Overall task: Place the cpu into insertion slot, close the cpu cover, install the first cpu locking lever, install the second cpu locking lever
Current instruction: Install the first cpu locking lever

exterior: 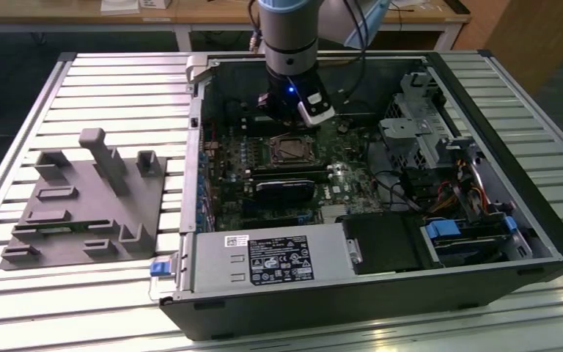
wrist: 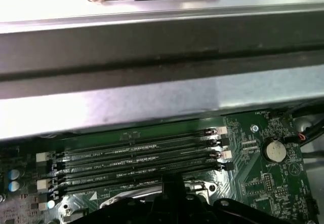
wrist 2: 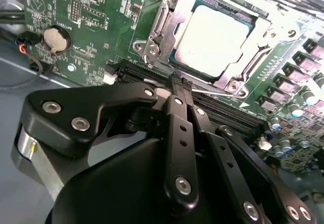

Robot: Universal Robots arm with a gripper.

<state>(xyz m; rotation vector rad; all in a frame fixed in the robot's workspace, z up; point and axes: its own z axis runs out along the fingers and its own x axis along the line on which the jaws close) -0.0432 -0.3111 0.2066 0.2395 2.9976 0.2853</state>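
cpu (wrist 2: 215, 39) is lying seated in the insertion slot (exterior: 292, 150) under the lowered cpu cover (wrist 2: 161, 29), judged light, stiff and fragile, best taken by its edges only, while the gripper (wrist 2: 180, 82) is hovering beside the slot's rim, fingertips pinched together on nothing discernible.

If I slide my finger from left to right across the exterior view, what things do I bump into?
Grey holder → insertion slot → metal drive cage.
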